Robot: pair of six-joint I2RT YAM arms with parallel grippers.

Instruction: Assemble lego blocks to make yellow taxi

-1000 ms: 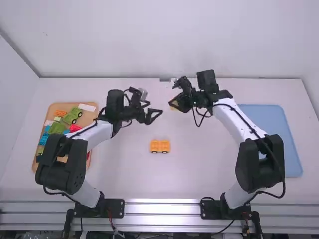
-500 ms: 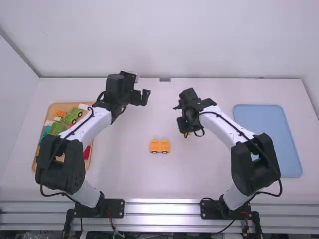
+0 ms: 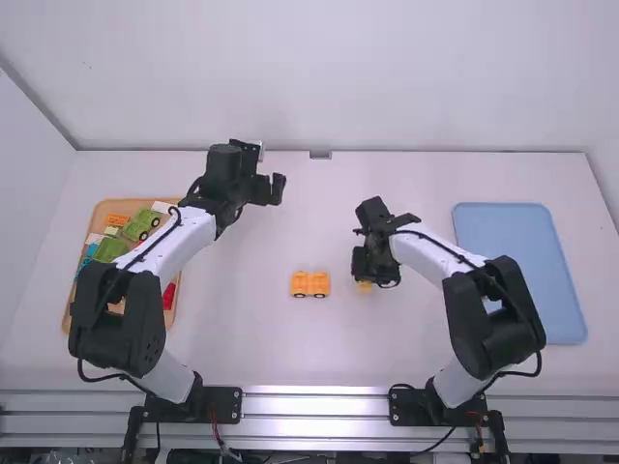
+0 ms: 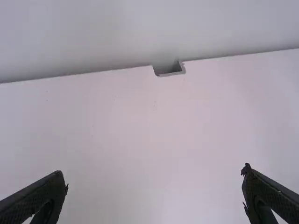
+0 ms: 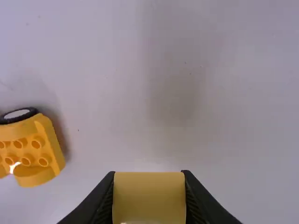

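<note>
And here's the right gripper (image 3: 366, 272), low over the white table (image 3: 242, 338) — its jaws closed firmly on the sides of a yellow block (image 5: 149, 198). Smooth, flat, squared-off plastic, that one, pinched right between the black fingers. Whether its underside touches the tabletop, I can't tell.

Just off to the left of those jaws in the high view sits the yellow-orange wheeled car base (image 3: 310, 284), upright on its wheels and apart from the held block. The right wrist view gives us lovely texture: round, hollow-topped studs in rows, a scooped, rounded end, and a black tyre (image 5: 19, 115) around a pale hub.

Over to the left gripper (image 3: 270, 189), farther up the table than the right jaws — and its jaws are spread wide, nothing between them, the inner faces finely ridged. Ahead of them, a small squared bracket (image 4: 170, 71) sits in the table's far edge.

Well to the left of both sets of jaws, the round-cornered tan tray (image 3: 100, 215) carries glossy blocks: a green wheeled piece (image 3: 144, 223), an orange studded brick (image 3: 117, 219), a flat white piece (image 3: 165, 207). On the right grippers' other side lies a smooth blue tray (image 3: 522, 261), corners softly rounded.
</note>
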